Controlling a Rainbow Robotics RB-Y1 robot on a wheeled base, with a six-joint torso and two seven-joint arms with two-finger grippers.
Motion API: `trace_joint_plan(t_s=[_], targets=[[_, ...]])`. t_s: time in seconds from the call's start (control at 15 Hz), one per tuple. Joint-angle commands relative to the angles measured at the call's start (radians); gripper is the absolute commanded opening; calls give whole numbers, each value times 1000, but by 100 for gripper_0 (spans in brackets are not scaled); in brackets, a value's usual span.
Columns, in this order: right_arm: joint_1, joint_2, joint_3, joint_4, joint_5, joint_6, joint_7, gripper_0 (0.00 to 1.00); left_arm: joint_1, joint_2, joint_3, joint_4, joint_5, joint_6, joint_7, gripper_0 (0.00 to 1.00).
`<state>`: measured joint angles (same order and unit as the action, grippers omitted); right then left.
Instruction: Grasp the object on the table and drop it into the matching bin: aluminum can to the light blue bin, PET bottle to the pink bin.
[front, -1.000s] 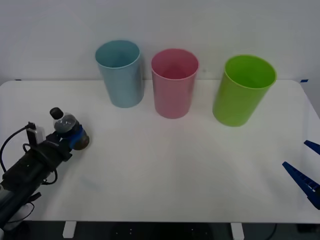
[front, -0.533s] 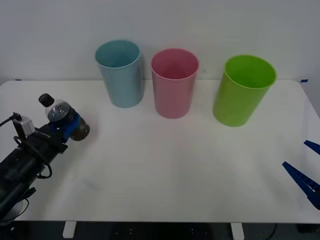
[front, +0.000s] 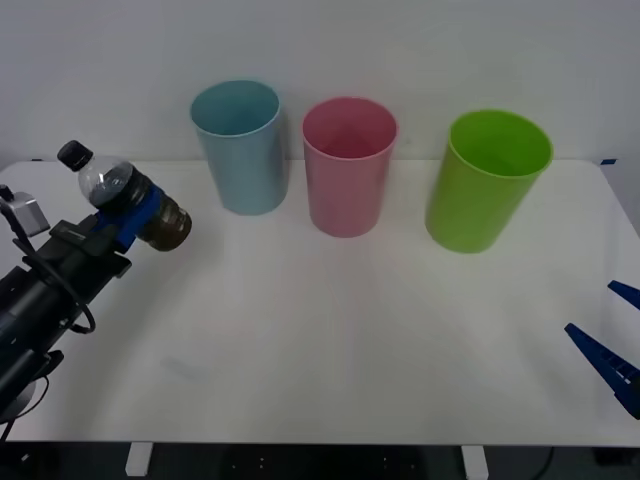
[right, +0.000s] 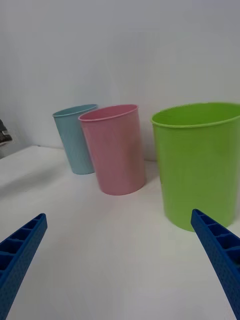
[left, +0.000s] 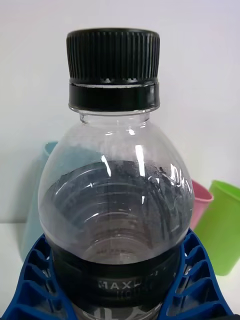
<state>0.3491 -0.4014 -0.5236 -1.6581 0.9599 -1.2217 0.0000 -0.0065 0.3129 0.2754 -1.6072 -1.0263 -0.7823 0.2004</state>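
one small clear plastic pet bottle with a black screw cap sits clamped in my left gripper, lifted off the wide white table at its left side. its long axis tilts, cap up and away to the left, base toward the bins. three tapered plastic bins stand in a row: light blue, pink, lime green. my right gripper hangs spread wide at the table's right edge.

We see the PET bottle cut off partway down its label, the blue fingers covering its lower sides. It hides most of the light blue bin and pink bin.
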Motion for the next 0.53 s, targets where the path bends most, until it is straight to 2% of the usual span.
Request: trace_joint_plan(t_s=[0.07, 0.53], targets=[[0, 0, 0, 0, 0, 0, 0, 100, -4, 0, -15, -60, -1, 18, 77, 0], [0, 0, 0, 0, 0, 0, 0, 100, -39, 0, -68, -158, -9, 52, 105, 0]])
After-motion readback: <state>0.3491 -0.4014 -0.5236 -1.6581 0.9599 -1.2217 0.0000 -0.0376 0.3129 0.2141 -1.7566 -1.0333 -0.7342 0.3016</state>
